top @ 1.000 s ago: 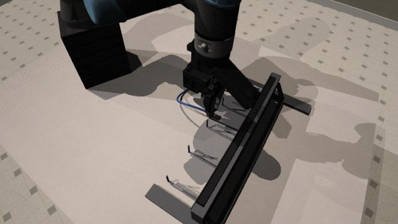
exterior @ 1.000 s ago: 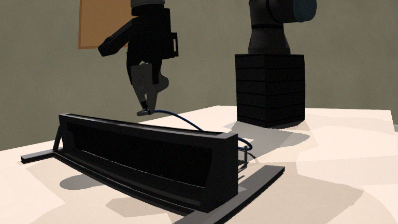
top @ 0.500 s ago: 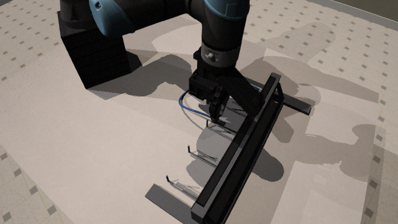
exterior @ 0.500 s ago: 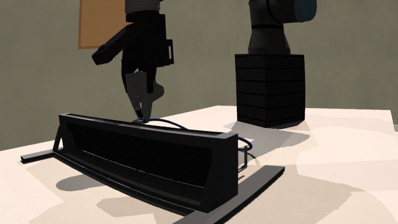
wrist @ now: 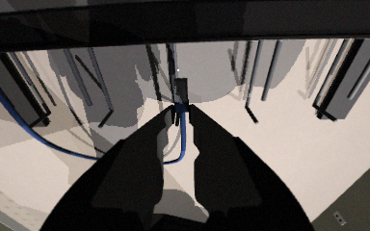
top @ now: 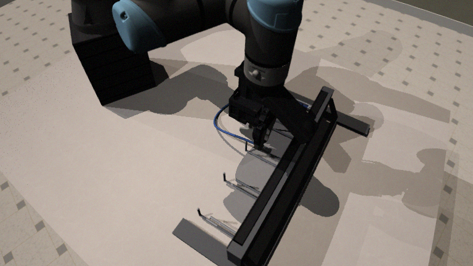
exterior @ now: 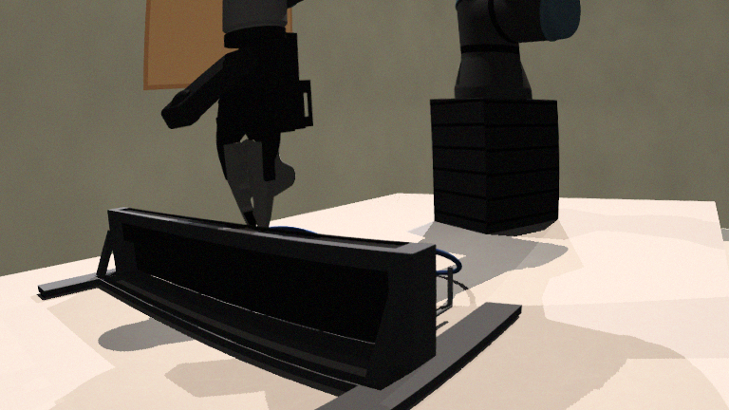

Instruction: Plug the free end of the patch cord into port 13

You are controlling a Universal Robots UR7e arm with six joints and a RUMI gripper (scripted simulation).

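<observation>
My gripper is shut on the free plug of the blue patch cord. In the wrist view the fingertips pinch the cord just behind the dark plug, which points toward the rack's front. The black rack stands on the table, and its ports are hidden in shadow. In the exterior view the fingertips sit just behind the rack's top edge. The cord loops back to the rack's far end. I cannot tell which way the latch faces.
Thin wire brackets stick out from the rack's front toward me. The rack's flat feet lie on the table. The arm's black pedestal stands behind the rack. An orange panel hangs on the wall.
</observation>
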